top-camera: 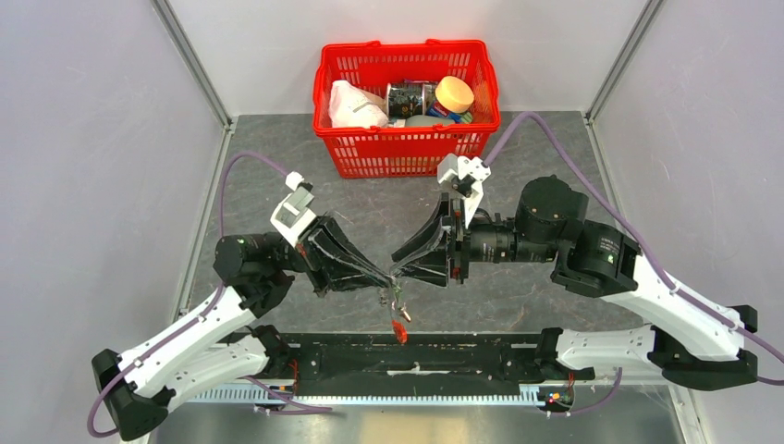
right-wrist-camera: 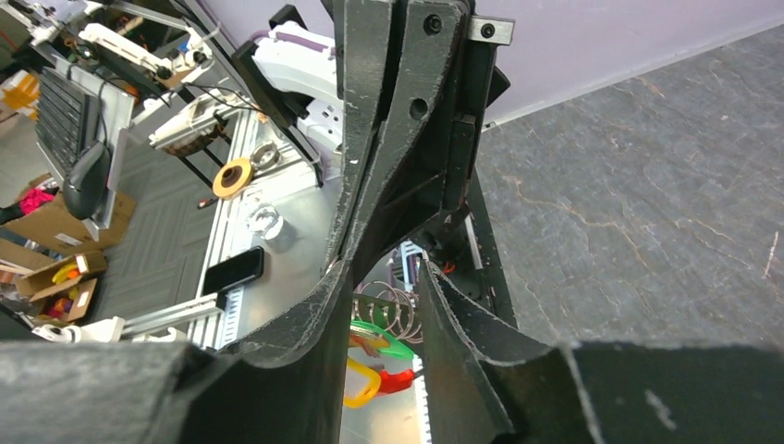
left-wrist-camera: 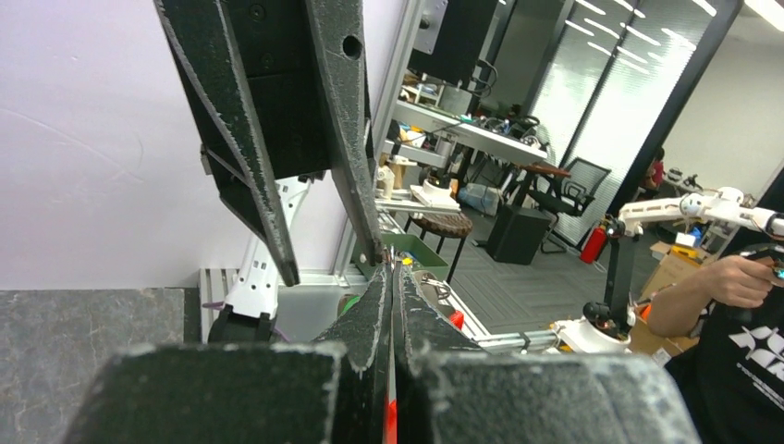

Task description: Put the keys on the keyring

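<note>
The keyring (top-camera: 398, 301) hangs above the table between the two gripper tips, its red loop (top-camera: 399, 330) lowest. My left gripper (top-camera: 386, 277) is shut on it. In the left wrist view the left gripper (left-wrist-camera: 392, 268) has its jaws pressed together on a thin metal strip with a red sliver. A metal ring (left-wrist-camera: 436, 287) shows just past them. My right gripper (top-camera: 399, 264) meets it tip to tip from the right. The right wrist view shows the right gripper (right-wrist-camera: 384, 270) open, and beyond the gap are wire rings (right-wrist-camera: 398, 310), a green key head (right-wrist-camera: 384, 338), a yellow tag (right-wrist-camera: 362, 384) and a red piece (right-wrist-camera: 398, 379).
A red mesh basket (top-camera: 411, 44) with a jar, cans and a white bag stands at the back centre of the grey table. A black rail (top-camera: 416, 356) runs along the near edge between the arm bases. Grey walls close in both sides.
</note>
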